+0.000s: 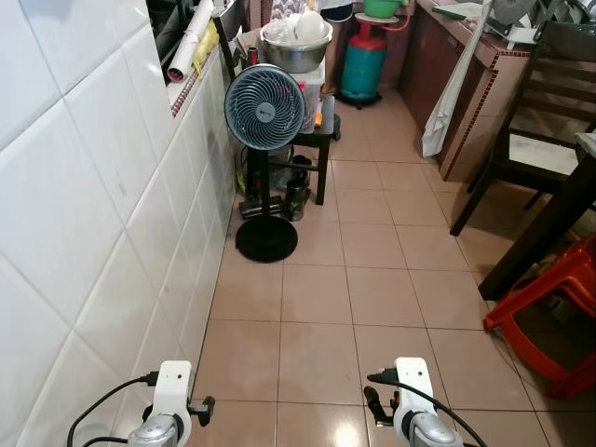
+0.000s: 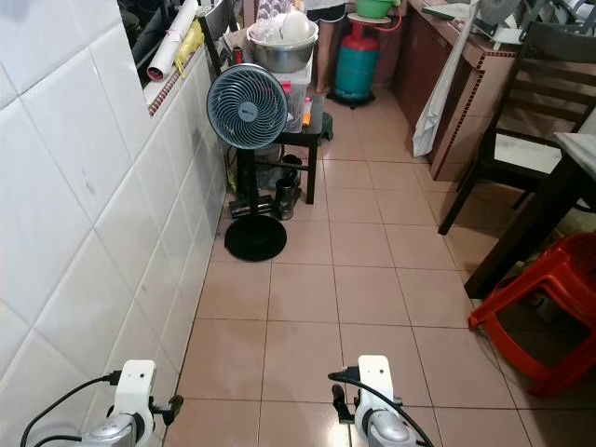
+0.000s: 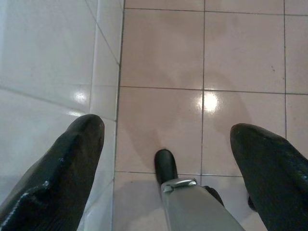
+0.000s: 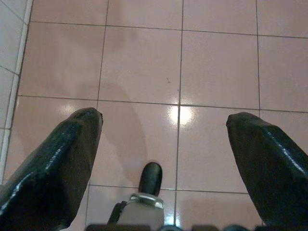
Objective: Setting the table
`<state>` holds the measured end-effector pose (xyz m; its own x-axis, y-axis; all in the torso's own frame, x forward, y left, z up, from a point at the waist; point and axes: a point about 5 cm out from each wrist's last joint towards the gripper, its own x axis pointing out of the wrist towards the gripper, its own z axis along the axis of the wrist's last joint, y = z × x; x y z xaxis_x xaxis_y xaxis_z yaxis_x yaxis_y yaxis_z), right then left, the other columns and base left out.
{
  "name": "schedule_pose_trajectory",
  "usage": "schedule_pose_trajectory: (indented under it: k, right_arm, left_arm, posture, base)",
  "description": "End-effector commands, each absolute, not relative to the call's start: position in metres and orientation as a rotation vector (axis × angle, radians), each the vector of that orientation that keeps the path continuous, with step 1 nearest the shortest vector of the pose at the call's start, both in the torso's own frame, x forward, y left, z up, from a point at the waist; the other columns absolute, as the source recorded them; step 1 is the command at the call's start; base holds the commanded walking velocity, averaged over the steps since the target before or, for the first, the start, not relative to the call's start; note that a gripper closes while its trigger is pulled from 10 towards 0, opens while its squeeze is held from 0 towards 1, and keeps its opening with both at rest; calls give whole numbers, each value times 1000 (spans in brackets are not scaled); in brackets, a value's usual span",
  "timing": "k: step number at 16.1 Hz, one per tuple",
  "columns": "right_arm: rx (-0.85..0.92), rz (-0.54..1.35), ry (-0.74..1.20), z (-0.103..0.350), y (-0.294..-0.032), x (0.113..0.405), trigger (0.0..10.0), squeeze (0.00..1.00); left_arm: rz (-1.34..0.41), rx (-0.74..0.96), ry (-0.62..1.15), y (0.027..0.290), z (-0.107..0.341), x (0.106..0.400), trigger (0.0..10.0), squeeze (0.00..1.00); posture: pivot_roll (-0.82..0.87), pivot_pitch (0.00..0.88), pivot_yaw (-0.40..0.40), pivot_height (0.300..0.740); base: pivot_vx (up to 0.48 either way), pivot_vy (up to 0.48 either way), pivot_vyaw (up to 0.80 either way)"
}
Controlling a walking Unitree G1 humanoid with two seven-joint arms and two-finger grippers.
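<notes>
The left pincer point(image 3: 166, 144) hangs low beside the white tiled wall point(image 1: 84, 214), its two black fingers point(image 3: 62, 168) spread wide over the glossy pinkish floor tiles point(image 3: 159, 48), holding and touching nothing. The right pincer point(image 4: 163, 149) hangs just as low over the same floor, its black fingers point(image 4: 53, 163) likewise wide apart and empty.

Well ahead of both, against the wall, a grey round-caged standing fan on a black disc base point(image 1: 264, 107) faces the robot. Behind it a small dark side table point(image 1: 317, 140) bears a large steel bowl heaped with white dishes point(image 1: 296, 42). Further back stands a teal gas cylinder with a red top point(image 1: 361, 65). To the right a brown tiled counter point(image 1: 484, 84) runs along the passage with a white cloth point(image 1: 447, 93) hanging off its edge. Nearer, on the right, are a dark wooden chair point(image 1: 540, 121), the dark leg of a table point(image 1: 549, 223), and a red plastic stool point(image 1: 549, 307), all well apart from the pincers.
</notes>
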<state>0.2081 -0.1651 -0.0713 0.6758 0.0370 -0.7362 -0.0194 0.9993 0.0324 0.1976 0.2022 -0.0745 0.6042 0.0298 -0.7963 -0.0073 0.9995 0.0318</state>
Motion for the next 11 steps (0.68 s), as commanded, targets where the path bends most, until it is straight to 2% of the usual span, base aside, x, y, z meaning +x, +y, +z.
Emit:
schedule_pose_trajectory:
  k: [1,11]
  right_arm:
    - [44,19,835,-72,-167,208,10000,0]
    - [60,16,865,-76,-171,199,10000,0]
  left_arm:
    - [17,35,937,205,-75,196,10000,0]
    - [-4,22,950,201,-78,192,10000,0]
  posture:
    - [30,0,-33,740]
    - [7,0,-26,740]
  base:
    - [352,0,0]
    - [418,0,0]
